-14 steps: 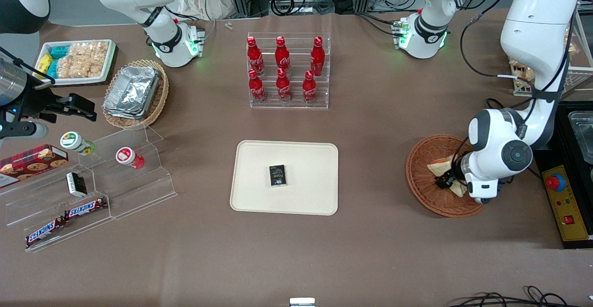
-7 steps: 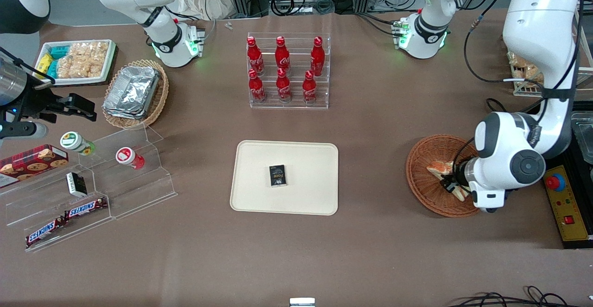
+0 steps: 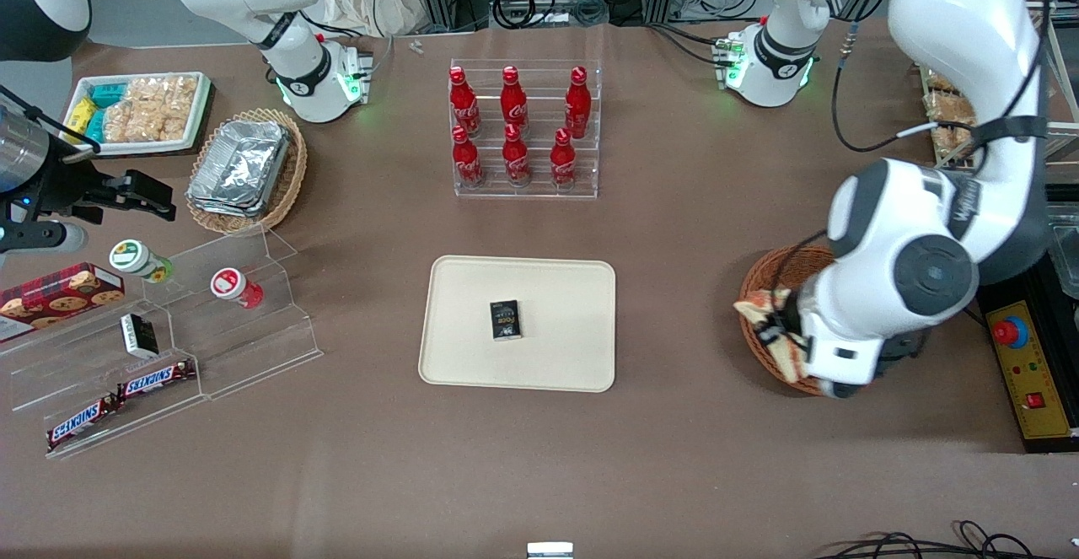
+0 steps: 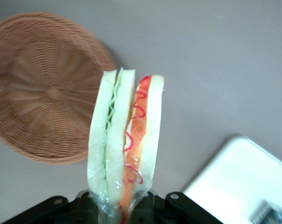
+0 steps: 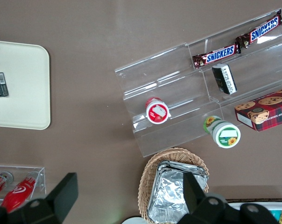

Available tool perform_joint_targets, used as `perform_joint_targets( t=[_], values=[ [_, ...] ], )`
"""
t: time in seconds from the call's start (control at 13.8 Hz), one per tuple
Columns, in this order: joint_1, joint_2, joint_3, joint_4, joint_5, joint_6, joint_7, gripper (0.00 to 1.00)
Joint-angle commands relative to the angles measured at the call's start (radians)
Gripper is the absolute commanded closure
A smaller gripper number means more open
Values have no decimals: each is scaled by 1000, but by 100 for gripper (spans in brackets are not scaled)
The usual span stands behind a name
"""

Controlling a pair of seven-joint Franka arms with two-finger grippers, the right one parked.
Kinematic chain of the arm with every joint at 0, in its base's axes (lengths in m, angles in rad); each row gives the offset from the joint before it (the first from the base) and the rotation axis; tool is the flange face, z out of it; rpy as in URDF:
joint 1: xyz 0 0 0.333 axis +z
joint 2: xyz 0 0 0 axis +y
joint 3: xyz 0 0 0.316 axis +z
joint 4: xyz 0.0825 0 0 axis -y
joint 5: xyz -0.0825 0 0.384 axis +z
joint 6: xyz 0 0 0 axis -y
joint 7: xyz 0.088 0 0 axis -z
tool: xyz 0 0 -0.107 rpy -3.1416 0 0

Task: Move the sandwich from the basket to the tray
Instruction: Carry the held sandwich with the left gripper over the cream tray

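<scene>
One sandwich [image 4: 124, 144] held about level, squeezed tight in the gripper [image 4: 124, 205], lying across it above the round woven basket [image 4: 43, 93].

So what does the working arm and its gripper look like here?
The left arm is glossy white with dark grey joint caps and black cables along it. Its gripper has black fingers. The base glows green.

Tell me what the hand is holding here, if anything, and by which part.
The hand holds the sandwich around its middle, fingers pressing its two bread faces, lifted clear of the basket, with the cut edge in view.
</scene>
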Motion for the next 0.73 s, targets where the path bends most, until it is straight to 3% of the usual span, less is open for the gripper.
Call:
perform_joint_targets(
  t=[0.0,0.65],
  values=[
    [-114,93,-4,98,-4,-30,120,100],
    [-289,342,-12,128,0,140,271,100]
  ],
)
